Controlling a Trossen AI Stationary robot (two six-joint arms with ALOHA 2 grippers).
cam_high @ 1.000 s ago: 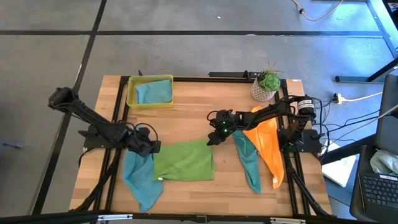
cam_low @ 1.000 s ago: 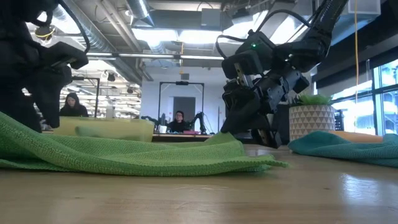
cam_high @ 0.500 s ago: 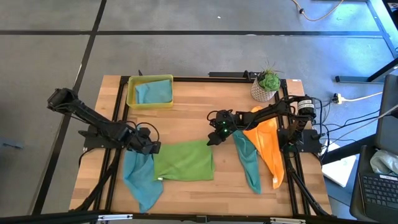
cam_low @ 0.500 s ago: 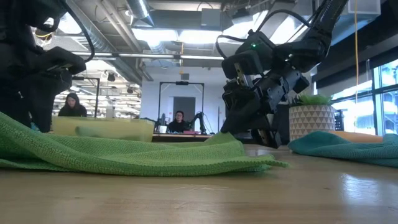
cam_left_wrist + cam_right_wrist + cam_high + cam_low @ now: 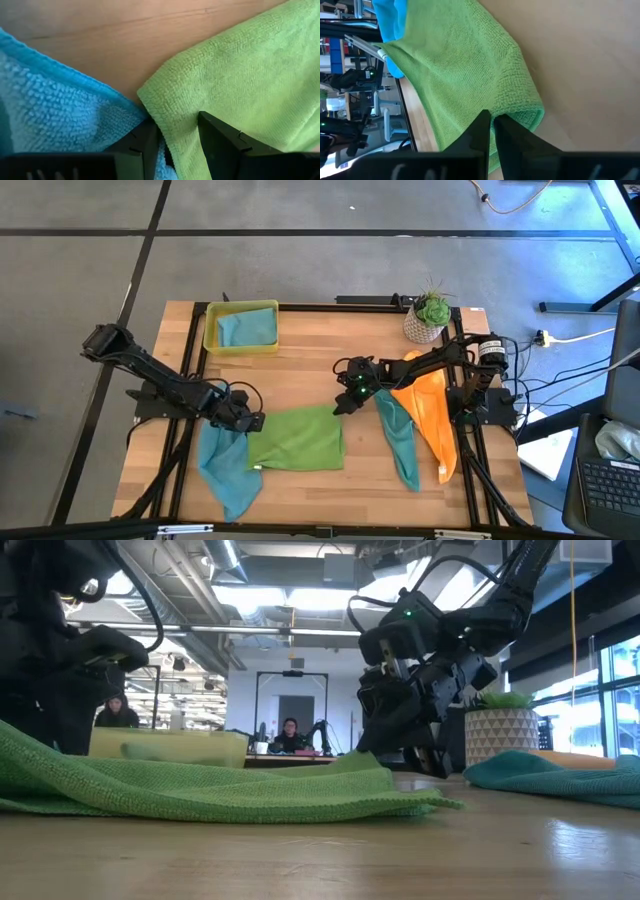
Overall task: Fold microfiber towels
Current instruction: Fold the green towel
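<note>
Two nubbly cloths meet left of table centre: a light blue towel [image 5: 226,465] and, just right, a flat lime green towel [image 5: 297,438]. Left gripper [image 5: 172,145] straddles the green's left edge, jaws part-open; right gripper [image 5: 491,131] pinches its far right corner, jaws together

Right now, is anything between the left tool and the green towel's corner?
Nothing visible. The left tool already straddles the green towel edge at its corner; the blue towel lies beside it, touching.
</note>
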